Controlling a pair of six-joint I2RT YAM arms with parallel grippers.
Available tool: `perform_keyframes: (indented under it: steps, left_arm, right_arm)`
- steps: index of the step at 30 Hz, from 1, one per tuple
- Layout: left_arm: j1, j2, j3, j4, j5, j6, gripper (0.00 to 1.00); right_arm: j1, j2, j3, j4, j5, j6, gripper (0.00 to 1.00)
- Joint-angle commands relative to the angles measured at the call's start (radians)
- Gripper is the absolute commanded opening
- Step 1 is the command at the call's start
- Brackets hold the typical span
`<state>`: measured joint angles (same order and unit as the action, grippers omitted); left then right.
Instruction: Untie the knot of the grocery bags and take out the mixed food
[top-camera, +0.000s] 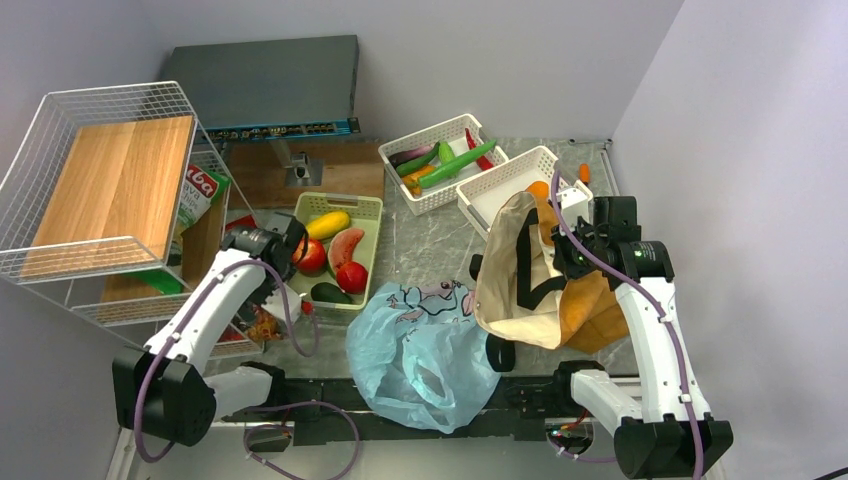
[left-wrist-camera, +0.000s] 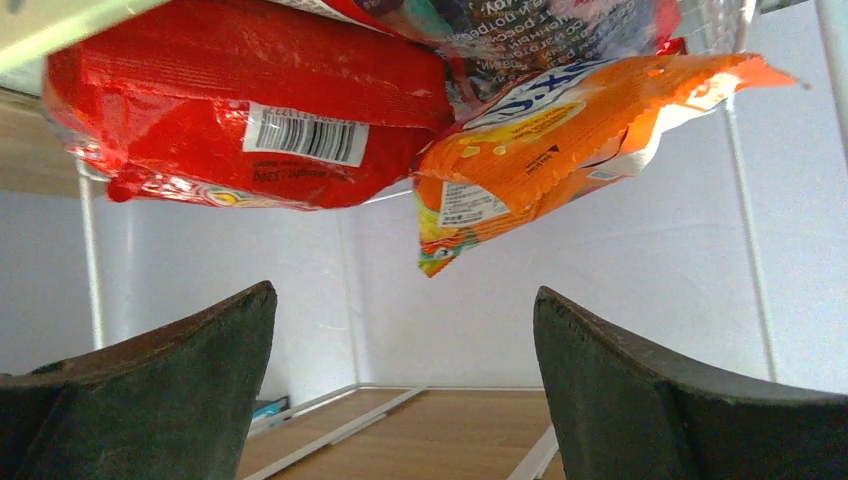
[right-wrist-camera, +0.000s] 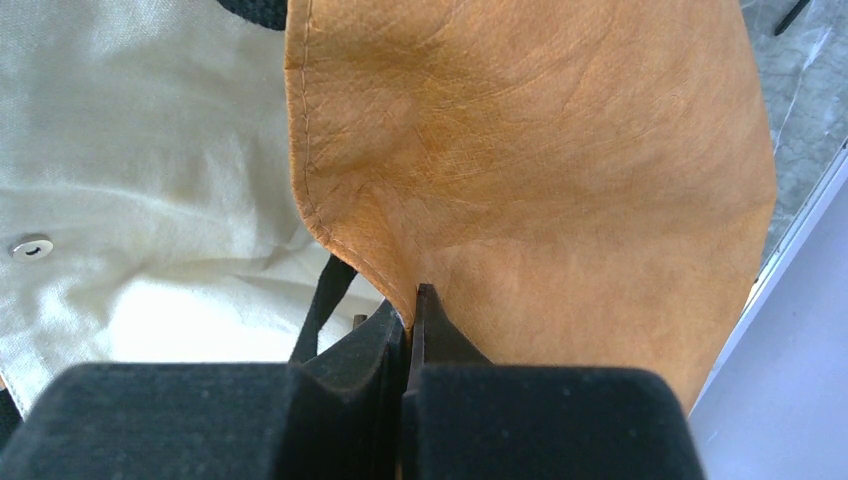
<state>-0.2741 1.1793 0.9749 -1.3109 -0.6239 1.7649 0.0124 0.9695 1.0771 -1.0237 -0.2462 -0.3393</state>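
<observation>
The mustard-brown canvas tote (top-camera: 520, 270) lies open on the table with its cream lining and black straps showing. My right gripper (top-camera: 568, 255) is shut on its brown rim; the right wrist view shows the jaws (right-wrist-camera: 410, 312) pinching the brown edge (right-wrist-camera: 560, 170) beside the cream lining (right-wrist-camera: 150, 150). The crinkly light-blue bag (top-camera: 420, 345) lies to the left of the tote. My left gripper (left-wrist-camera: 405, 330) is open and empty inside the wire rack's lower shelf, below a red snack pack (left-wrist-camera: 250, 110) and an orange pack (left-wrist-camera: 560, 130). What is inside the bags is hidden.
A green tray (top-camera: 368, 205) holds a mango (top-camera: 330, 223), apple (top-camera: 310, 257), watermelon slice (top-camera: 343, 250) and avocado (top-camera: 328, 293). Two white baskets (top-camera: 440, 195) at the back hold a cucumber (top-camera: 455, 165) and other produce. A wire rack (top-camera: 100, 180) stands at the left.
</observation>
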Motion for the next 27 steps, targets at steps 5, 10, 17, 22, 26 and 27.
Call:
perform_keyframes:
  steps: [5,10,17,22,26,27]
  left_arm:
    - [0.16,-0.218,-0.048,0.086,-0.164,0.24,0.99]
    - [0.165,-0.266,-0.115,0.185,-0.138,0.321,0.99]
    - [0.12,-0.256,-0.128,0.141,-0.087,0.272,0.99]
    - [0.083,-0.2,-0.102,0.04,-0.013,0.16,0.99]
    - [0.067,-0.179,-0.088,0.025,0.037,0.131,0.99]
    - [0.064,-0.181,-0.085,0.023,0.06,0.137,0.99]
  right_arm:
    - [-0.005,0.009,0.024,0.033,-0.023,0.002,0.0]
    - [-0.005,0.015,0.032,0.03,-0.019,-0.008,0.0]
    - [-0.005,0.006,0.026,0.031,-0.02,-0.002,0.0]
    - [-0.005,0.003,0.029,0.03,-0.015,0.002,0.0]
    - [-0.005,-0.006,0.024,0.026,-0.014,0.012,0.0]
    - [-0.005,-0.008,0.024,0.023,-0.013,0.014,0.0]
